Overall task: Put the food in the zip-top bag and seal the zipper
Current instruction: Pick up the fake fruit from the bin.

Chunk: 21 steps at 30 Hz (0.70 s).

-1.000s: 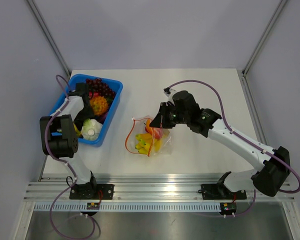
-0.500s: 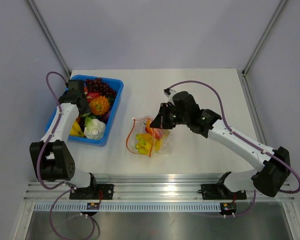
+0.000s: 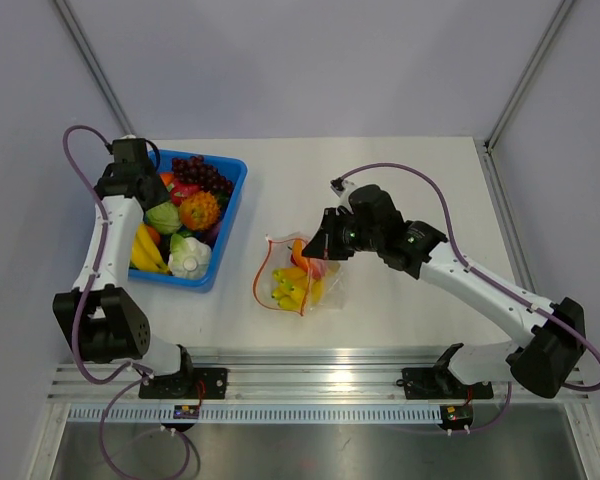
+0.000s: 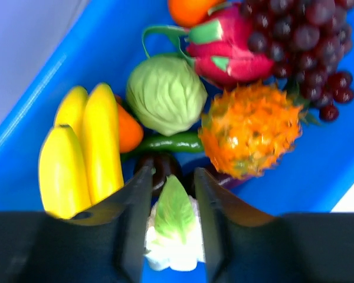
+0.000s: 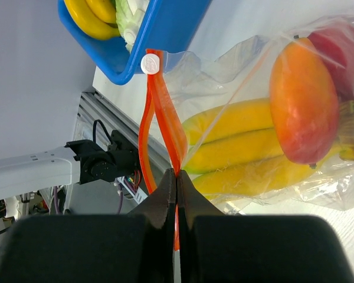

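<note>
The clear zip-top bag (image 3: 302,278) lies on the table with food inside: yellow bananas (image 5: 248,150), an orange mango-like fruit (image 5: 298,100) and a red piece (image 5: 342,47). My right gripper (image 3: 325,243) (image 5: 176,177) is shut on the red-orange zipper (image 5: 159,118), whose two strips gape apart toward the white slider (image 5: 149,63). Over the far-left part of the blue tray (image 3: 232,190), my left gripper (image 3: 145,190) (image 4: 172,171) hangs open and holds nothing. A white-and-green leafy vegetable (image 4: 174,227) lying in the tray shows through the gap between its fingers.
The blue tray (image 4: 44,88) holds bananas (image 4: 85,153), a green cabbage (image 4: 165,91), a spiky orange fruit (image 4: 251,130), a dragon fruit (image 4: 230,50), purple grapes (image 4: 307,41) and a green pepper (image 4: 168,143). An aluminium rail (image 3: 320,378) runs along the table's near edge.
My left arm has drawn back from inside the tray toward its far-left corner, and its jaws narrowed, then widened a little. The right gripper and bag have stayed in place.
</note>
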Each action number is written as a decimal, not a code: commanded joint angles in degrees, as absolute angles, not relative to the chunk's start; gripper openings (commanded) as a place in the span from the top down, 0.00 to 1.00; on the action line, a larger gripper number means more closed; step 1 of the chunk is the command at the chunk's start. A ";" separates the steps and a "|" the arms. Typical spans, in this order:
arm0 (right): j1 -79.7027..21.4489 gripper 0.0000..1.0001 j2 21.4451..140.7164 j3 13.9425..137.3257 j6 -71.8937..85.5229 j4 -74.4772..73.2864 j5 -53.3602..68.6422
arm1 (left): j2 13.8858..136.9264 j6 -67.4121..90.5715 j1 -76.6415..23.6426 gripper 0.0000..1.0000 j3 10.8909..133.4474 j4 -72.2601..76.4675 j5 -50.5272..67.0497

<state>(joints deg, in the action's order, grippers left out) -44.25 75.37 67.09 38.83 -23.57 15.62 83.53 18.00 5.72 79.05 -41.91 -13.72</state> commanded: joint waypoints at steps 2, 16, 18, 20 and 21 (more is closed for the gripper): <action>-44.65 1.00 72.77 66.71 38.76 -22.06 14.50 | 86.13 19.07 7.21 0.52 82.09 -42.01 -11.25; -44.65 1.00 74.44 67.94 38.23 -21.80 15.03 | 97.20 20.39 7.29 0.35 70.49 -38.24 -14.15; -44.65 1.00 74.71 68.03 37.97 -21.97 15.03 | 99.39 20.57 7.21 0.31 69.79 -38.14 -14.68; -44.65 1.00 74.88 68.20 37.97 -22.06 15.12 | 100.63 20.74 7.29 0.25 69.44 -38.06 -14.59; -44.65 1.00 74.97 68.29 37.79 -22.23 15.12 | 101.07 20.83 7.29 0.20 68.91 -37.88 -14.50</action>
